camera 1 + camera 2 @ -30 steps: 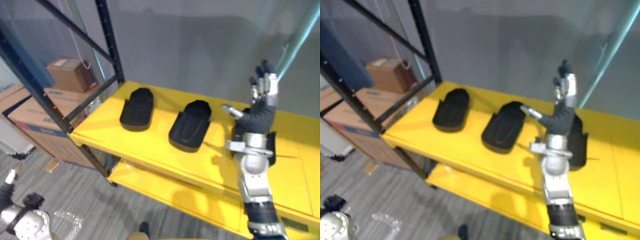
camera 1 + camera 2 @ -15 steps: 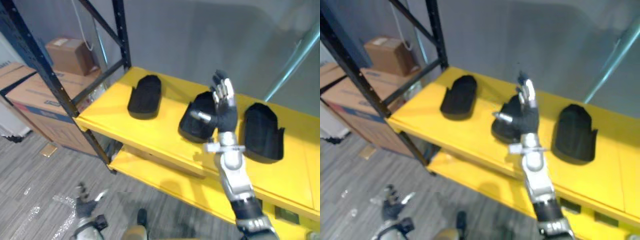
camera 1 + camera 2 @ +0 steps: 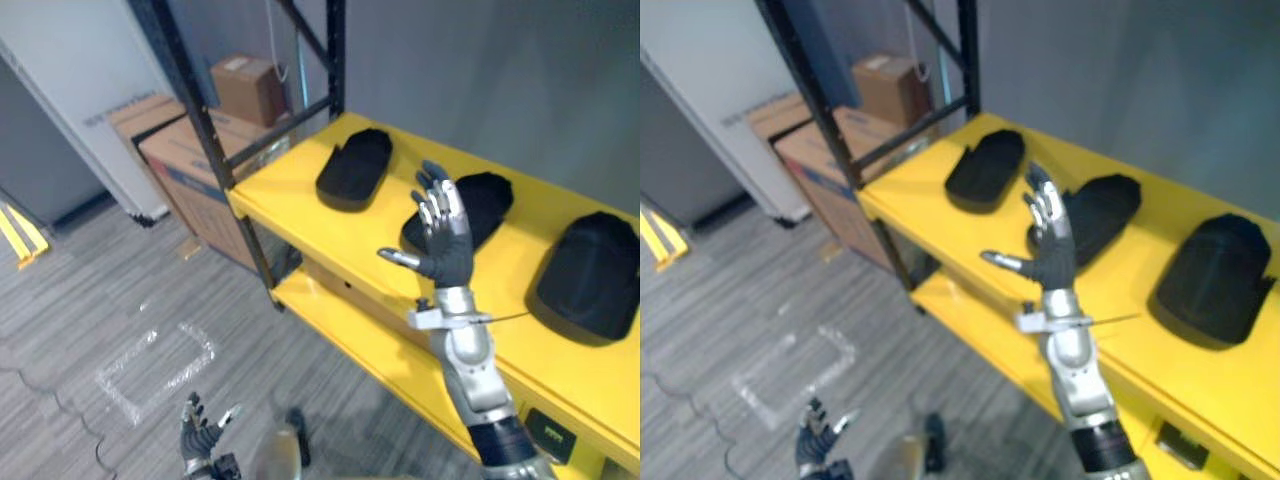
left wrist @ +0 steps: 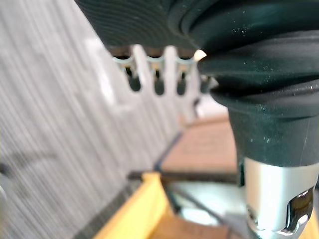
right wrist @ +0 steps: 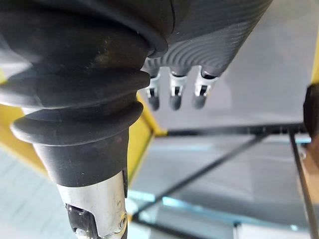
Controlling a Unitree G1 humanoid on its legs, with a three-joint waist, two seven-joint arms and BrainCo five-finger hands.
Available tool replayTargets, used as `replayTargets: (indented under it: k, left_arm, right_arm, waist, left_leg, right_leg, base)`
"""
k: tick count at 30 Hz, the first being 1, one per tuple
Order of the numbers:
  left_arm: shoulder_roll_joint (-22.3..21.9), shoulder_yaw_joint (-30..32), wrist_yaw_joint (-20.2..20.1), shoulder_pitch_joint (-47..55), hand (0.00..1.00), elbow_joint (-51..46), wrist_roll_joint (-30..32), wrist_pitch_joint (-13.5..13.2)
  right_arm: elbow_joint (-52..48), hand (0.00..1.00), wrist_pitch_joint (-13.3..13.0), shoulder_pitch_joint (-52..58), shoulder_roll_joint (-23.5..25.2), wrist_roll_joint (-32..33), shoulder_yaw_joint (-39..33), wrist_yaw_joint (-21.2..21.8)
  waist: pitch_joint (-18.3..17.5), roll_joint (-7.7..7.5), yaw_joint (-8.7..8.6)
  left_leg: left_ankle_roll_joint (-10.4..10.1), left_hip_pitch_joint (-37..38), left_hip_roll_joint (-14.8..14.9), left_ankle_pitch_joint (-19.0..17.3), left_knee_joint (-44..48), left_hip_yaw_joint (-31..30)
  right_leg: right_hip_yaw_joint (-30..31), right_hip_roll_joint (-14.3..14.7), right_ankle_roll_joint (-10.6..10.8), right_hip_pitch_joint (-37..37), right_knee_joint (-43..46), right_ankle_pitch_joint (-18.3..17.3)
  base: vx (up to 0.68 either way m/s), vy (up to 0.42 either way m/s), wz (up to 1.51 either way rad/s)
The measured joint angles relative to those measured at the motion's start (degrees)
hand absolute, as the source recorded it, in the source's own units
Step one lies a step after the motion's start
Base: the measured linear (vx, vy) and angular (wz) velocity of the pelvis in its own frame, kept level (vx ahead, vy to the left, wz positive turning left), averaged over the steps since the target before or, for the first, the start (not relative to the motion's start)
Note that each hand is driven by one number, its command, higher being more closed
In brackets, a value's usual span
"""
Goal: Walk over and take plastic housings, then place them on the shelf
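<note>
Yellow shelf (image 3: 290, 190) holds 3 black, scooped housings (image 3: 355, 170); right hand (image 3: 447, 245) fingers spread wide.

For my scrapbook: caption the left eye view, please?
Right hand raised open before three black housings on the yellow shelf.

Three black plastic housings (image 3: 355, 168) (image 3: 470, 205) (image 3: 590, 275), one yellow shelf (image 3: 300, 195), three cardboard boxes (image 3: 245, 88) (image 3: 190, 165) (image 3: 140, 108), two hands (image 3: 442, 235) (image 3: 200, 435).

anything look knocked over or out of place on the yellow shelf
Nothing stands out. The left housing, middle housing and right housing lie flat and apart on the yellow shelf, none over its edge. The right hand is open, holding nothing.
</note>
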Motion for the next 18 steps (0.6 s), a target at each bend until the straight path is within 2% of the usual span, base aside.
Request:
replayTargets:
  k: [1,2,3,7,13,18]
  left_arm:
    - [0.29,-0.64,-0.28,-0.78,0.00,-0.49,0.00,0.12]
    - [0.73,-1.57,-0.84,-1.62,0.00,-1.10,0.01,0.27]
    - [1.83,-3.63,-1.50,-1.95,0.00,-2.00,0.08,0.71]
    - [3.29,-5.95,-2.05,-2.00,0.00,-2.28,2.19,2.27]
    - [6.87,-4.90,-0.48,-1.90,0.00,-2.28,1.85,2.26]
    - [6.17,-5.06,-0.45,-1.62,0.00,-2.28,1.63,0.72]
  right_arm:
    - [0.01,0.00,0.00,0.21,0.39,-0.03,-0.33,-0.04]
    - [0.00,0.00,-0.06,0.69,1.20,-0.43,-0.65,-0.46]
    - [-0.17,0.00,-0.46,1.51,2.41,-1.08,-0.68,-1.45]
    - [-0.55,0.00,-0.77,1.72,5.26,-3.79,-0.68,-4.51]
    - [-2.08,0.00,-1.29,4.02,5.84,-5.46,-0.42,-5.29]
    - [-2.85,0.00,-2.99,5.67,4.77,-5.90,-0.02,-4.18]
  waist:
    - [-0.14,0.22,-0.19]
    - [-0.17,-0.45,-0.17]
    - [-0.85,-1.76,-0.26]
    - [-1.68,-2.88,0.04]
    - [-1.70,-2.81,0.00]
    - [-2.33,-1.78,-0.02]
  left_leg:
    - [-1.93,0.60,-0.45,0.87,-1.89,0.01]
    - [-1.71,1.29,-1.66,1.97,-4.30,-0.05]
    - [-1.12,2.88,-3.53,3.74,-8.64,-0.27]
    - [0.47,7.62,-6.78,7.72,-17.46,-0.82]
    - [1.39,8.53,-8.42,7.78,-19.03,-1.73]
    - [1.46,8.57,-8.28,8.12,-19.03,-0.88]
  right_leg:
    - [-0.19,-0.25,0.30,-0.05,-0.07,0.21]
    - [-0.37,-0.93,0.60,-0.10,-0.25,0.79]
    - [-0.37,-1.97,0.96,-0.04,-0.78,1.69]
    - [-0.08,-3.85,2.06,0.59,-0.72,3.44]
    - [2.69,-4.81,2.13,0.54,0.41,4.17]
    - [3.26,-4.58,2.18,0.55,-0.45,4.20]
  base:
    - [-0.01,0.125,0.32]
    - [-0.01,0.150,0.26]
    - [-0.01,0.176,0.25]
    - [0.03,0.149,0.20]
    - [-0.01,0.085,0.08]
    - [-0.01,-0.020,-0.08]
